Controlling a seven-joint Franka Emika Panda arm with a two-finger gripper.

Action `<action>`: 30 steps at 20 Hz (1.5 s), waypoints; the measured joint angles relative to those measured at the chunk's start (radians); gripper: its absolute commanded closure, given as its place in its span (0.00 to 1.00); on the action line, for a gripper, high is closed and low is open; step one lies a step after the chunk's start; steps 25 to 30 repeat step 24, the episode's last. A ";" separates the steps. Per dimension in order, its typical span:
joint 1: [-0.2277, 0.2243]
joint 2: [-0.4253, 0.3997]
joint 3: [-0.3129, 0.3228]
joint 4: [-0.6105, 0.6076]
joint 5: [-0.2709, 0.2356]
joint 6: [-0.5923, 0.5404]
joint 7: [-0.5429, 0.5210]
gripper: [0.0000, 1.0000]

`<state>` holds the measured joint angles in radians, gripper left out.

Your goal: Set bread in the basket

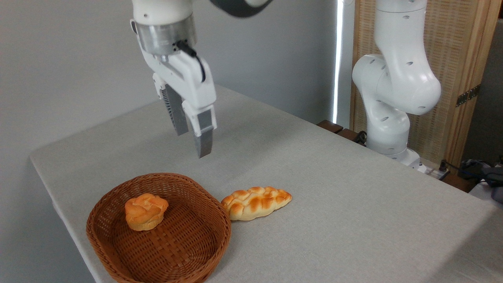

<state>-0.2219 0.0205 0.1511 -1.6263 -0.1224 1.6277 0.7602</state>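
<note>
The bread (pixel 145 211), a small round orange-brown bun with a knotted top, lies inside the brown wicker basket (pixel 196 196) at its left side. The basket sits at the table's front left. My gripper (pixel 193 140) hangs in the air above and behind the basket, well clear of the bun. Its two fingers are apart with nothing between them, so it is open.
A longer, paler braided loaf (pixel 255 202) lies on the grey tablecloth, touching the basket's right rim. The arm's white base (pixel 393 98) stands at the table's far right. The table's left edge runs close to the left of the basket.
</note>
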 measured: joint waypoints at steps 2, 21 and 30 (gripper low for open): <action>-0.001 0.001 -0.006 0.008 0.018 -0.005 -0.093 0.00; 0.090 -0.024 -0.115 0.061 0.085 -0.009 -0.216 0.00; 0.090 -0.024 -0.115 0.061 0.085 -0.017 -0.216 0.00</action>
